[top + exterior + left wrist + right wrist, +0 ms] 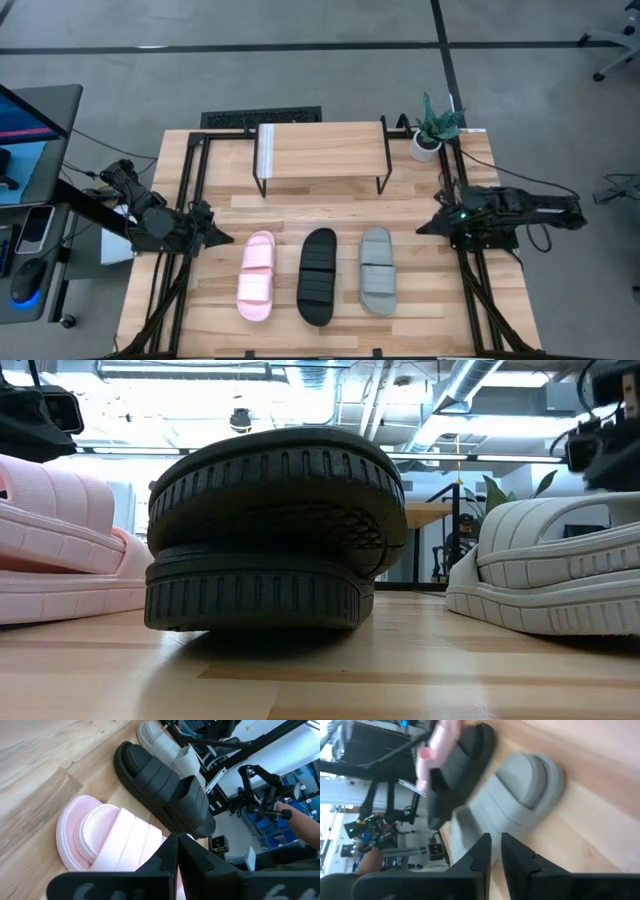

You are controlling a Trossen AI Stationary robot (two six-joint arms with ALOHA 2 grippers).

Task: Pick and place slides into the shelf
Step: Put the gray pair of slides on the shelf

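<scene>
Three stacked pairs of slides lie side by side on the table, soles down: the pink pair (256, 276), the black pair (318, 276) and the grey pair (377, 270). The low view shows the black pair (265, 530) end on, between the other two. The shelf (322, 152) stands on its thin black legs behind them, near the far edge. My left gripper (218, 238) hovers just left of the pink pair (107, 840), fingers shut (178, 847). My right gripper (425, 227) hovers right of the grey pair (520, 795), its fingers (495, 845) a narrow gap apart.
A small potted plant (435, 128) stands at the far right corner, beside the shelf. Bare slatted tabletop (320, 208) lies between the shelf and the slides. A desk with a monitor and a phone (35, 228) sits beyond the table's left side. A person's hand (300, 825) shows beyond the table.
</scene>
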